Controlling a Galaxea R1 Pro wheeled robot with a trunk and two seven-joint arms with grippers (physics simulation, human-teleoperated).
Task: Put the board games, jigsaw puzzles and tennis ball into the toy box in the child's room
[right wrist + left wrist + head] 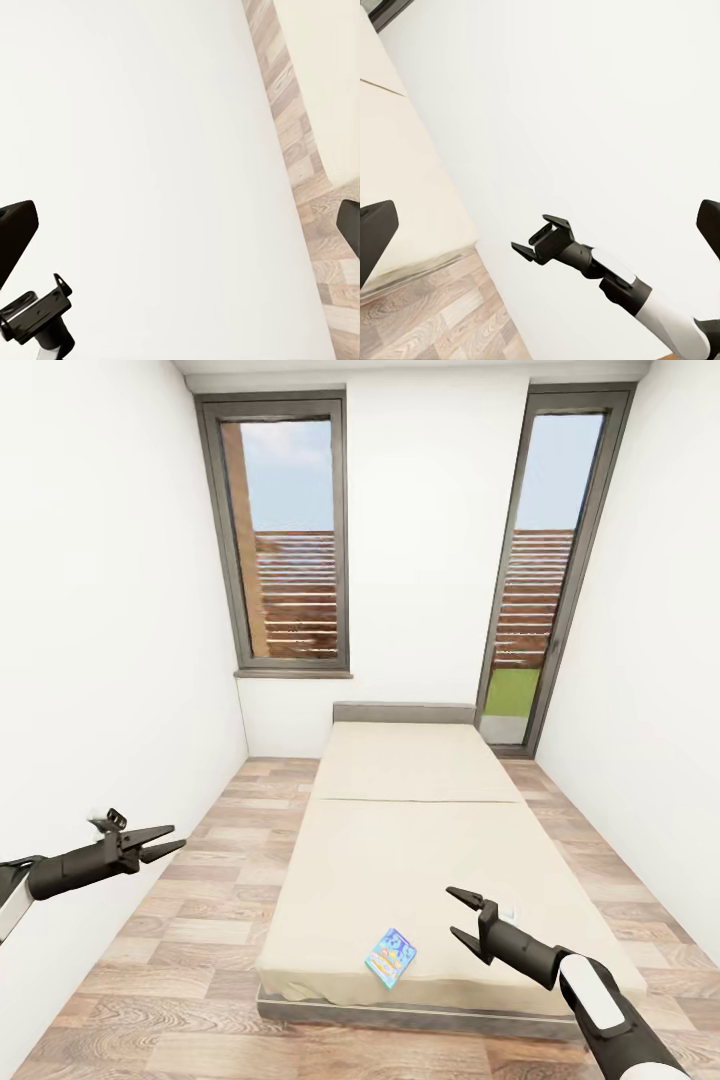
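The small blue board game (pixel 391 957) lies flat near the foot edge of the bed (pixel 420 830). The right gripper (pixel 458 914) hovers just beside it, jaws spread and empty; the left gripper (pixel 168 841) is also spread, over the floor (pixel 190 940). The robot should lower the right gripper over one box edge and pinch there.

The print on the small blue board game (pixel 391 957), lying just left of the right gripper (pixel 459 913), is too small to read. A pale bit beside that gripper's base, behind its fingers, is part of the gripper itself. The bed (pixel 400 830) has its near right corner covered by the right arm (pixel 590 990), which the head view's bottom edge cuts off.
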